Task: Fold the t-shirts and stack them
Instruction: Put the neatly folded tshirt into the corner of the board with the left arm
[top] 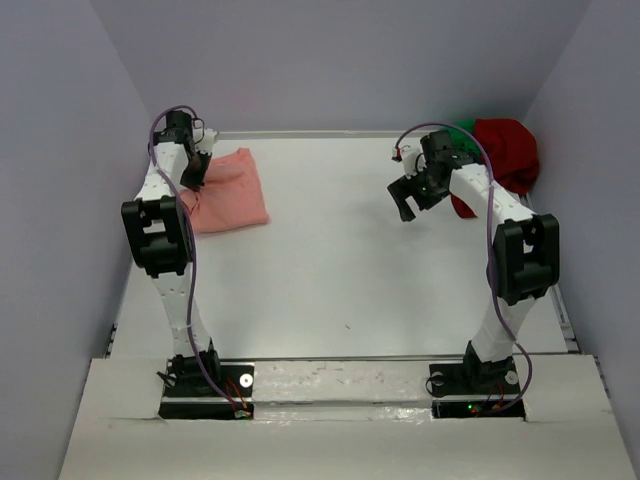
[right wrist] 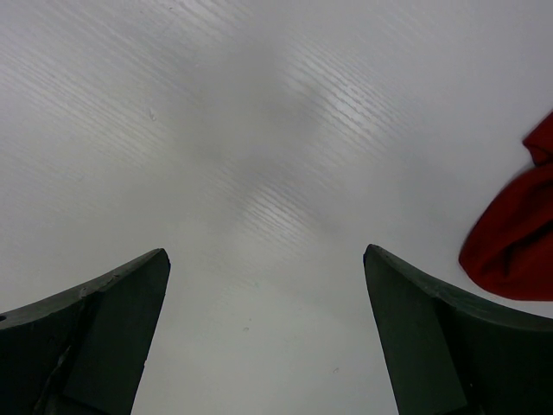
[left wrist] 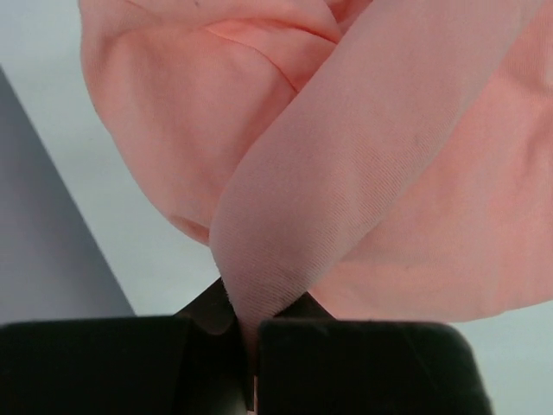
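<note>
Salmon-pink t-shirt [top: 232, 192] lies far-left on the desk [top: 340, 280], my left end effector [left wrist: 251, 333] clamped on its edge for folding, I reckon, while my right end effector [right wrist: 266, 253] hangs spread near the dark red t-shirt [top: 508, 150].

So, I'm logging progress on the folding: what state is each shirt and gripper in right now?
pink shirt: lying far left, one fold pinched.
left gripper: shut on the pink shirt.
red shirt: crumpled heap, far right corner.
green shirt: crumpled, mostly hidden by the red shirt.
right gripper: open, empty, above the bare table.
</note>
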`<action>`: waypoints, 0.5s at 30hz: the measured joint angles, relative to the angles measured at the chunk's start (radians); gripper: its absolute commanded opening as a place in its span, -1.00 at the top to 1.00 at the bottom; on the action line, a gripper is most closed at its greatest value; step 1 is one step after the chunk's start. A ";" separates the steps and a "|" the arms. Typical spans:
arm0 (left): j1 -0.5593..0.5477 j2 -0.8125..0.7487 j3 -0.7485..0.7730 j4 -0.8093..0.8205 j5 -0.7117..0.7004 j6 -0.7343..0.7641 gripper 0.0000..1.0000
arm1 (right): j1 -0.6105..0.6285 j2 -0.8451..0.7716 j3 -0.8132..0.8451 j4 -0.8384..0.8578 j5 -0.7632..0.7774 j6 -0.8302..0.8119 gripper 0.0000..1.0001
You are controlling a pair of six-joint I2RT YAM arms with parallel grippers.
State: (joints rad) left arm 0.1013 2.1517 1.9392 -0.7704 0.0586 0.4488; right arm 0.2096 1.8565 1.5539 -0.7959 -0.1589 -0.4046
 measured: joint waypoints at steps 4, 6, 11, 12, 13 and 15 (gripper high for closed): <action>0.043 0.028 0.027 0.005 -0.059 0.017 1.00 | 0.000 -0.019 -0.011 0.006 0.000 0.000 -0.99; 0.061 0.045 0.027 0.008 -0.087 0.026 1.00 | 0.000 -0.036 -0.020 0.008 0.002 0.000 -0.99; 0.080 0.077 0.027 0.021 -0.162 0.045 1.00 | 0.000 -0.072 -0.044 0.013 0.004 0.000 -0.99; 0.079 0.080 0.027 0.023 -0.173 0.048 1.00 | 0.000 -0.080 -0.049 0.012 0.005 0.000 -0.99; 0.079 0.084 0.027 0.026 -0.183 0.050 1.00 | 0.000 -0.087 -0.053 0.012 0.005 0.000 -0.99; 0.077 0.090 0.029 0.029 -0.201 0.053 1.00 | 0.000 -0.103 -0.064 0.013 0.005 -0.001 -0.99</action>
State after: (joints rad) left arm 0.1783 2.2414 1.9682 -0.7414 -0.1425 0.5014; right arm 0.2096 1.7538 1.4895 -0.7826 -0.1539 -0.4053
